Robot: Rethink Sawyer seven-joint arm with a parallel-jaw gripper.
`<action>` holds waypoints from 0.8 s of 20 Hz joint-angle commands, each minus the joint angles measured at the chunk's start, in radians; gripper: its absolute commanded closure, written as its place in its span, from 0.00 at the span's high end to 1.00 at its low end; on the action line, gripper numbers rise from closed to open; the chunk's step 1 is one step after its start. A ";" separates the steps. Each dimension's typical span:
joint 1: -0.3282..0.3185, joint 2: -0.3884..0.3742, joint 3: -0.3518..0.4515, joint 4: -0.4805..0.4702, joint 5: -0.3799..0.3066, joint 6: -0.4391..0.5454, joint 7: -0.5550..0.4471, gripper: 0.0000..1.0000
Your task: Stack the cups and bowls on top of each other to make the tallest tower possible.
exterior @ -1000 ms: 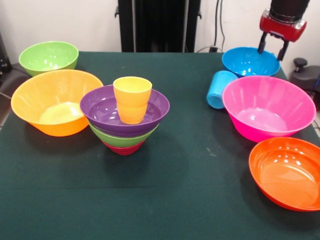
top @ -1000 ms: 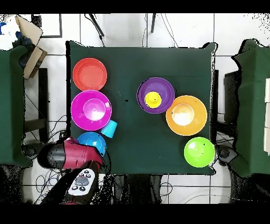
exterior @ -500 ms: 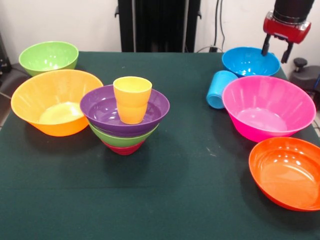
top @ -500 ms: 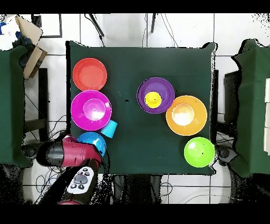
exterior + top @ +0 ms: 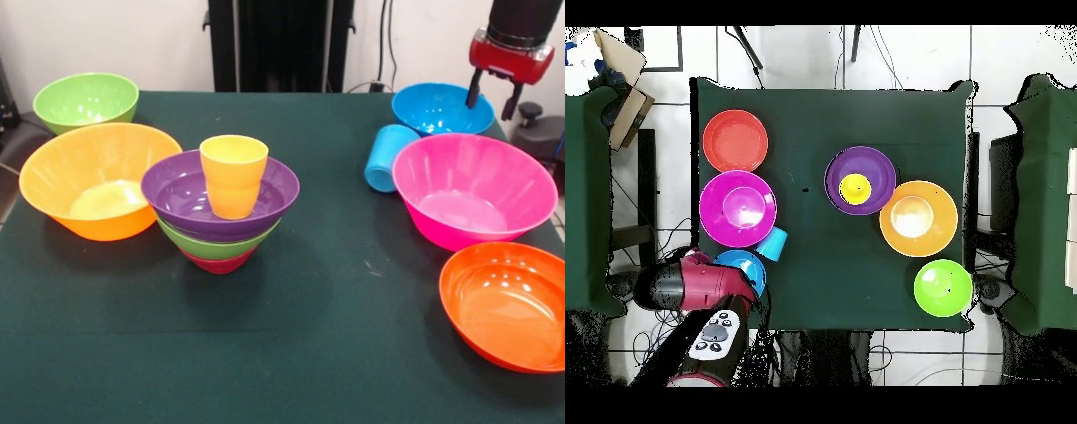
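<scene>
The tower (image 5: 221,212) stands left of centre: a small crimson bowl (image 5: 217,261), a green bowl (image 5: 215,242) and a purple bowl (image 5: 181,193) nested, with the yellow-orange cup (image 5: 233,175) upright on top. It also shows in the overhead view (image 5: 859,181). The light blue cup (image 5: 387,157) lies on its side between the blue bowl (image 5: 439,107) and the large pink bowl (image 5: 474,189). My gripper (image 5: 493,94) is open and empty, raised above the blue bowl's far right rim. The gripper's red head (image 5: 700,285) overlaps the blue bowl (image 5: 746,267) from above.
A large orange bowl (image 5: 97,179) sits left of the tower, with a green bowl (image 5: 86,100) behind it at the far left corner. A red-orange bowl (image 5: 508,305) sits at the near right. A dark knob (image 5: 531,112) stands off the table's far right edge.
My gripper has moved to the right in the front view, drawing back from over the blue bowl toward the table's edge. The bowls and cups have not moved.
</scene>
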 commanded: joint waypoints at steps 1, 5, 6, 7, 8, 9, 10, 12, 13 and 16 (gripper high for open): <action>0.046 0.110 0.027 -0.090 0.016 -0.082 0.162 1.00; 0.078 0.139 -0.008 -0.108 0.029 -0.086 0.178 1.00; 0.085 0.146 -0.017 -0.112 0.032 -0.086 0.181 1.00; 0.089 0.151 -0.023 -0.114 0.033 -0.088 0.182 1.00; 0.095 0.156 -0.031 -0.117 0.036 -0.083 0.184 1.00; 0.114 0.164 -0.056 -0.129 0.043 -0.056 0.193 1.00; 0.133 0.172 -0.080 -0.141 0.050 -0.028 0.202 1.00; 0.172 0.191 -0.136 -0.172 0.060 0.046 0.223 1.00; 0.184 0.198 -0.155 -0.184 0.064 0.079 0.231 1.00; 0.216 0.218 -0.205 -0.217 0.071 0.152 0.249 1.00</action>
